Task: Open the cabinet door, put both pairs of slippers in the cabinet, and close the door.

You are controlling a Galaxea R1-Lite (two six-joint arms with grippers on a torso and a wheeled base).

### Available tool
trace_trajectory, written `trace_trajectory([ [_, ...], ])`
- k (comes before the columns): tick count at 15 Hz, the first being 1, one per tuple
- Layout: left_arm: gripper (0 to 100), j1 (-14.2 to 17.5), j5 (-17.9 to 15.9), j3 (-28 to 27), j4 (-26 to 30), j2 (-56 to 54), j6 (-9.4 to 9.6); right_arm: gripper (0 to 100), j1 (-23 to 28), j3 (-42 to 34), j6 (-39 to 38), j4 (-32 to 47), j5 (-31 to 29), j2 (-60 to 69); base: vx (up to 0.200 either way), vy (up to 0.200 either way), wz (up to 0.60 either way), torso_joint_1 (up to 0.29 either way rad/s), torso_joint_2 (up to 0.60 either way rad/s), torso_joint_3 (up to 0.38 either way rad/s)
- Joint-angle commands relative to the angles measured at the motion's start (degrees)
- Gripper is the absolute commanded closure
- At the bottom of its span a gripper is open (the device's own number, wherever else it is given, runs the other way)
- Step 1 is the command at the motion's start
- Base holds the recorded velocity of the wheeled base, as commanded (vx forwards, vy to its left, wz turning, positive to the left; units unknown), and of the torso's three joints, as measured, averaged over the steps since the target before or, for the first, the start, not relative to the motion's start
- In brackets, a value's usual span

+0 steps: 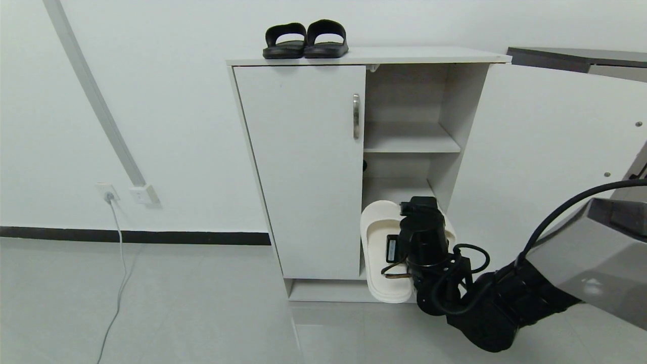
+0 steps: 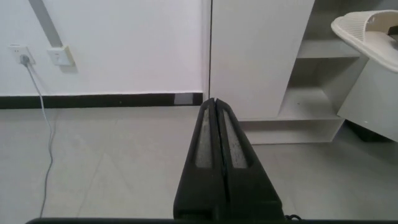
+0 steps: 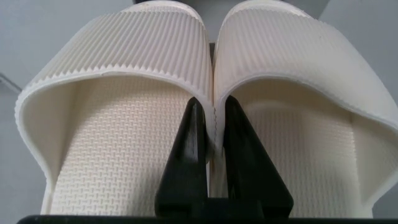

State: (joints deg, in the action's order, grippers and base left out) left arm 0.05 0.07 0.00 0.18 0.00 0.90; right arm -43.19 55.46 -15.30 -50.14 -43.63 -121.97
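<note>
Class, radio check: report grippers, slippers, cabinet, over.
Right gripper shut on cream ribbed foam slippers, at white cabinet's open lower compartment. Left gripper shut, empty. Black slippers atop cabinet. Nothing blocking.

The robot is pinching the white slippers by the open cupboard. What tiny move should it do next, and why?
Probably ease the white slippers into the bottom compartment of the cabinet. The right pincer is shut on both, and they hang outside the opening, so letting go might drop them.

No legible text, numbers or signs, bar a small pale label (image 1: 391, 250) on the right gripper (image 3: 210, 124), too small to read.
</note>
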Motion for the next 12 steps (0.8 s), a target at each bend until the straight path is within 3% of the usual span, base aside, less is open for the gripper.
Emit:
trace_trajectory([
  [1,100,0.0,0.1,0.0,0.0,0.0,-0.02,100,-0.1,1.2,-0.1,0.0,-0.2,-2.4,0.0,0.0,0.0,0.0,0.0,0.0],
  [3,100,0.0,0.1,0.0,-0.1,0.0,0.06,100,-0.1,1.4,-0.1,0.0,-0.3,-3.5,0.0,0.0,0.0,0.0,0.0,0.0],
  [9,100,0.0,0.1,0.0,-0.1,0.0,-0.11,100,-0.2,1.6,-0.4,-0.1,-0.2,-4.9,0.0,-0.2,0.0,0.004,0.0,0.001],
  [12,100,0.0,0.1,0.0,0.0,0.0,-0.29,100,-0.3,1.3,-0.4,-0.6,-0.2,-5.4,0.0,0.0,0.0,0.0,0.0,0.0],
])
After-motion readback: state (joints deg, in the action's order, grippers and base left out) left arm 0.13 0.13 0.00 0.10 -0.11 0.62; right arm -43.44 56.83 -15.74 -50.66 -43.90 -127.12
